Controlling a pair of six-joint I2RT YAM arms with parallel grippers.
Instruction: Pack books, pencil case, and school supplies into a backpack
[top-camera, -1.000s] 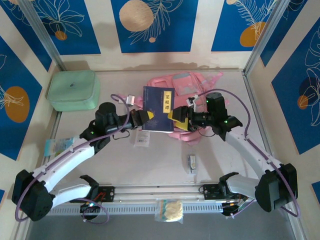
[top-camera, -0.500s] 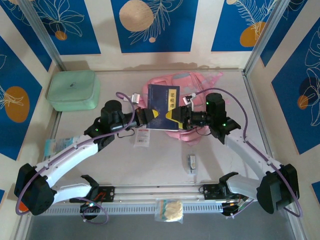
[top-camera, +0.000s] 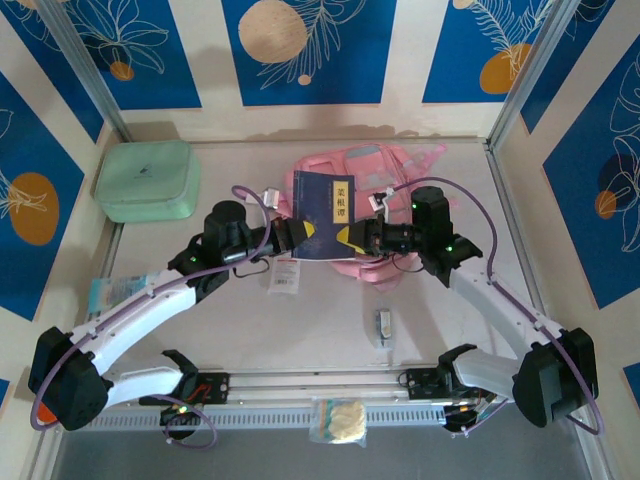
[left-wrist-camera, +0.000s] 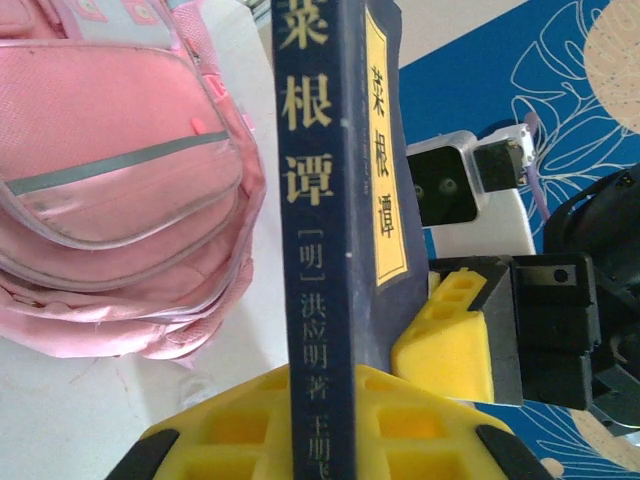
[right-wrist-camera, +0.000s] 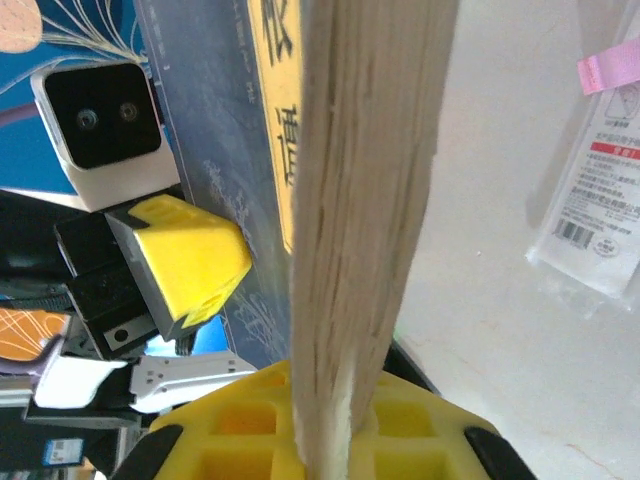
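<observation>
A dark navy book (top-camera: 325, 205) with a yellow title strip hangs above the table, just in front of the pale pink backpack (top-camera: 372, 172). My left gripper (top-camera: 292, 238) is shut on its lower left corner and my right gripper (top-camera: 350, 238) is shut on its lower right corner. In the left wrist view the book's spine (left-wrist-camera: 315, 200) stands up out of my left gripper (left-wrist-camera: 318, 425), with the backpack (left-wrist-camera: 110, 190) to the left. In the right wrist view its page edge (right-wrist-camera: 365, 180) rises from my right gripper (right-wrist-camera: 335, 435). A flat clear plastic packet (top-camera: 283, 276) with red print lies below the left wrist. A tiny pale school supplies item (top-camera: 383, 325) lies nearer the arms' bases.
A big mint-green zip case (top-camera: 146, 180) sits at the back left. A teal packet (top-camera: 104, 292) lies at the left edge beside the left arm. A small clear bag (top-camera: 340, 420) lies at the near rail. Walls close in on three sides.
My right gripper has shut on the book's corner. The book has shifted a little right and back toward the backpack, with both grippers moving along.
</observation>
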